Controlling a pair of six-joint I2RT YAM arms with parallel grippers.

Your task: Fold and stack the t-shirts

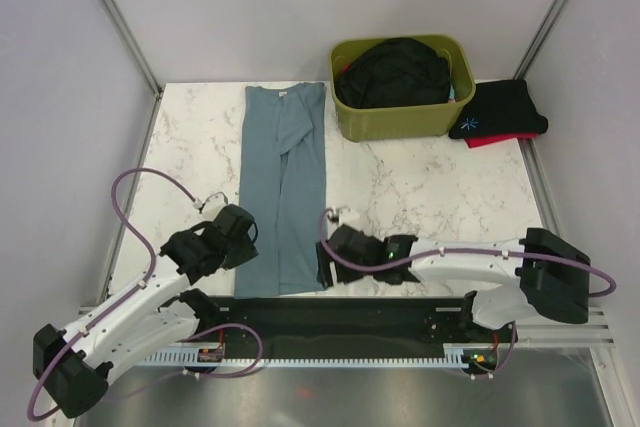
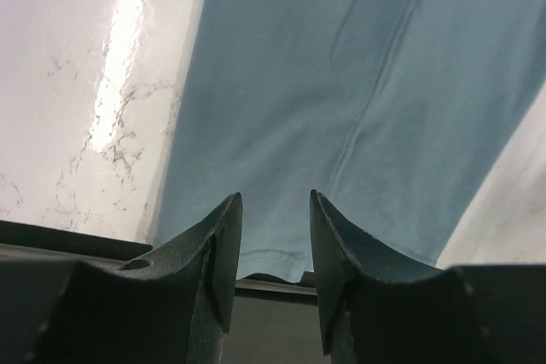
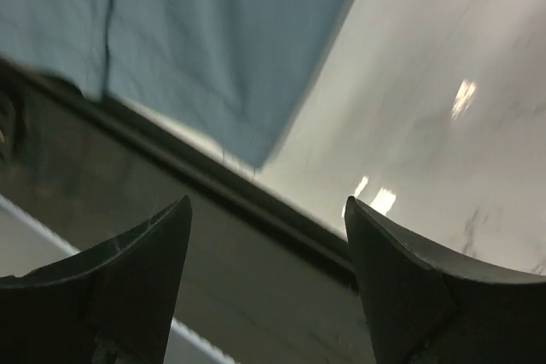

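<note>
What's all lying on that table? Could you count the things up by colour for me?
Teal-blue t-shirt: 1
Black t-shirt with blue print: 1
Red t-shirt, peeking from under it: 1
Black heap of clothes in the bin, pieces uncountable: 1
Olive-green bin: 1
Total: 5

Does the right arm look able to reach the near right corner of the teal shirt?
Probably yes. The right gripper hangs open just beside the teal shirt, at its near hem, and the wrist view shows nothing lying between its fingers and that corner.

Olive-green plastic bin [image 1: 395, 121] at far edge, white marbled tabletop [image 1: 420, 192], grey walls [image 1: 250, 7]
</note>
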